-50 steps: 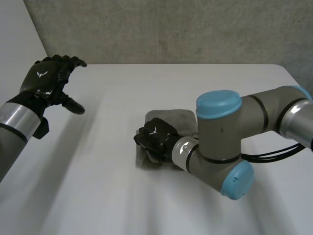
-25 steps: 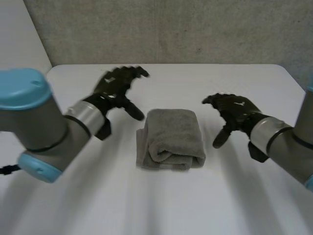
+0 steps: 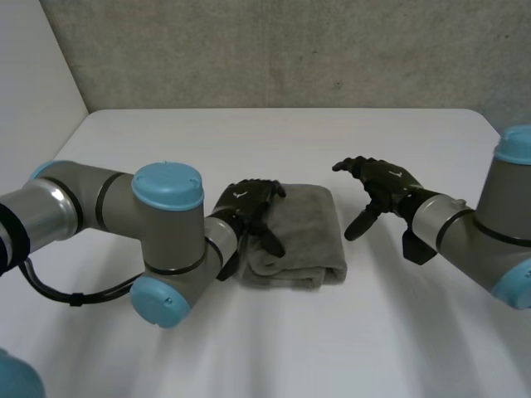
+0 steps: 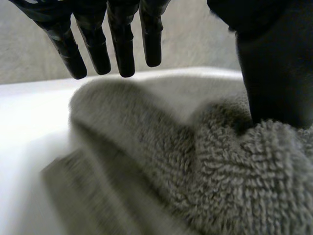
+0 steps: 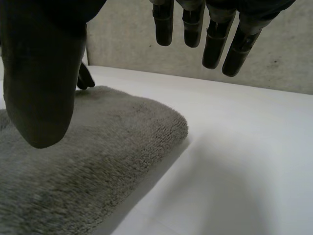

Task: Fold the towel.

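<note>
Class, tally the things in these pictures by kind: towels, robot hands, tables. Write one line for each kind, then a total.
Towels: 1, the grey folded towel
Robot hands: 2, the left robot hand and the right robot hand
Tables: 1, the white table
Total: 4

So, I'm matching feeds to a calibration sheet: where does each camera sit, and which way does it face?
Head view: between and behind the arms, looking down at the table and towel; both arms show, left hand on the towel's edge, right hand beside it.
Left wrist view: on that wrist, facing along the palm; its straight fingers over the towel.
Right wrist view: likewise; open fingers above towel and table.
Shared: the towel.
</note>
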Motion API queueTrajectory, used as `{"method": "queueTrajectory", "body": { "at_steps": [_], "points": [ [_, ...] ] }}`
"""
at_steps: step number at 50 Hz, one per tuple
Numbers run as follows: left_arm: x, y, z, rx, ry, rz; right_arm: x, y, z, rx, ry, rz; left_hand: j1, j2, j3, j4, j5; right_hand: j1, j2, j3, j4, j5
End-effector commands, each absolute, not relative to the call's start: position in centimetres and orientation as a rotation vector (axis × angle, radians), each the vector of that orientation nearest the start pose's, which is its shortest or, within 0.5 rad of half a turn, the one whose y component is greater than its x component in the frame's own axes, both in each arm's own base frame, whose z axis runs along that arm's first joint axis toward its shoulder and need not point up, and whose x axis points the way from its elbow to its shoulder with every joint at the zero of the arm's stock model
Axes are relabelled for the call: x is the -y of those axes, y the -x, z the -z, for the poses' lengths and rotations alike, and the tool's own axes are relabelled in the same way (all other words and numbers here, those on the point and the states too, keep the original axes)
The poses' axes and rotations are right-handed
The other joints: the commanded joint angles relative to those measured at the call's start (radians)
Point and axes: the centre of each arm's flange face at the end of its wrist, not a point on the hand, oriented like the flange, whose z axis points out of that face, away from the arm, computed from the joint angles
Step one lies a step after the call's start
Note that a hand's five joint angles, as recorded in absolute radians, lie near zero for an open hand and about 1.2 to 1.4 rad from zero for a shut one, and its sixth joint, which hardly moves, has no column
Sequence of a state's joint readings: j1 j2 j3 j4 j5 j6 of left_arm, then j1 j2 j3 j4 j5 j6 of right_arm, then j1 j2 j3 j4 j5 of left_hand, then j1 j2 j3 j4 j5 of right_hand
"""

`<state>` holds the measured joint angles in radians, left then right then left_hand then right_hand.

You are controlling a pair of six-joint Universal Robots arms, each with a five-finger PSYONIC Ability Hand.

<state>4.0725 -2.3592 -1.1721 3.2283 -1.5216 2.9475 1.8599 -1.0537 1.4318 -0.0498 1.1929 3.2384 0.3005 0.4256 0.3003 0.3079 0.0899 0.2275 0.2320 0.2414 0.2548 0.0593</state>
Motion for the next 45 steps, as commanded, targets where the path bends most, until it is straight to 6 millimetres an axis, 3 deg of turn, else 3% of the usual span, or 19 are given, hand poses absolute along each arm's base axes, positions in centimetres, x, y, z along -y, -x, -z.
{"method": "queueTrajectory", "body": {
  "at_steps": [1,12,26,29,31,32,34,37,39,40,42,43,45],
  "points": [
    [28.3,33.2,-11.5,2.271,0.559,-1.514,31.3,-28.2,-15.1,-2.131,0.543,1.391,-0.046,-0.171,-0.046,-0.053,-0.010,-0.053,-0.057,-0.067,-0.080,-0.059],
    [27.5,32.0,-12.6,2.271,0.563,-1.540,30.7,-30.5,-11.8,-2.147,0.598,1.308,-0.049,-0.174,-0.049,-0.056,-0.013,-0.053,-0.057,-0.067,-0.080,-0.059],
    [26.5,32.0,-12.2,2.270,0.580,-1.523,30.7,-31.2,-12.1,-2.155,0.610,1.355,-0.052,-0.177,-0.052,-0.059,-0.016,-0.053,-0.057,-0.067,-0.080,-0.059],
    [26.6,32.0,-13.2,2.248,0.572,-1.551,31.0,-31.3,-13.7,-2.123,0.623,1.398,-0.055,-0.180,-0.054,-0.062,-0.019,-0.053,-0.057,-0.067,-0.080,-0.059],
    [27.0,31.7,-15.1,2.209,0.549,-1.603,31.1,-31.1,-16.8,-2.062,0.623,1.474,-0.063,-0.189,-0.063,-0.071,-0.027,-0.053,-0.057,-0.067,-0.080,-0.059],
    [27.0,31.7,-15.2,2.209,0.549,-1.603,31.1,-31.1,-16.8,-2.061,0.623,1.475,-0.063,-0.189,-0.063,-0.071,-0.027,-0.053,-0.057,-0.067,-0.080,-0.059],
    [27.3,31.5,-17.9,2.147,0.525,-1.673,31.0,-30.9,-20.1,-1.992,0.621,1.559,-0.099,-0.224,-0.098,-0.106,-0.062,-0.053,-0.057,-0.067,-0.080,-0.059],
    [27.6,31.2,-19.4,2.117,0.505,-1.714,30.9,-30.7,-21.7,-1.963,0.611,1.604,-0.102,-0.227,-0.101,-0.109,-0.066,-0.053,-0.057,-0.067,-0.080,-0.059],
    [28.3,30.2,-22.7,2.045,0.451,-1.807,30.4,-30.3,-24.7,-1.900,0.603,1.687,-0.102,-0.227,-0.101,-0.109,-0.066,-0.053,-0.057,-0.067,-0.080,-0.059],
    [28.3,30.2,-22.7,2.044,0.450,-1.808,30.4,-30.3,-24.7,-1.900,0.603,1.687,-0.102,-0.227,-0.101,-0.109,-0.066,-0.053,-0.057,-0.067,-0.080,-0.059],
    [28.8,29.5,-25.7,1.975,0.409,-1.889,30.2,-29.6,-26.9,-1.876,0.561,1.774,-0.102,-0.227,-0.101,-0.109,-0.066,-0.053,-0.057,-0.067,-0.080,-0.059],
    [28.8,29.5,-25.7,1.975,0.409,-1.889,30.2,-29.6,-26.9,-1.876,0.561,1.774,-0.102,-0.227,-0.101,-0.109,-0.066,-0.053,-0.057,-0.067,-0.080,-0.059],
    [28.7,29.3,-26.9,1.949,0.402,-1.914,30.2,-28.4,-28.9,-1.892,0.463,1.899,-0.105,-0.230,-0.104,-0.112,-0.069,-0.053,-0.057,-0.067,-0.080,-0.059]
  ]
}}
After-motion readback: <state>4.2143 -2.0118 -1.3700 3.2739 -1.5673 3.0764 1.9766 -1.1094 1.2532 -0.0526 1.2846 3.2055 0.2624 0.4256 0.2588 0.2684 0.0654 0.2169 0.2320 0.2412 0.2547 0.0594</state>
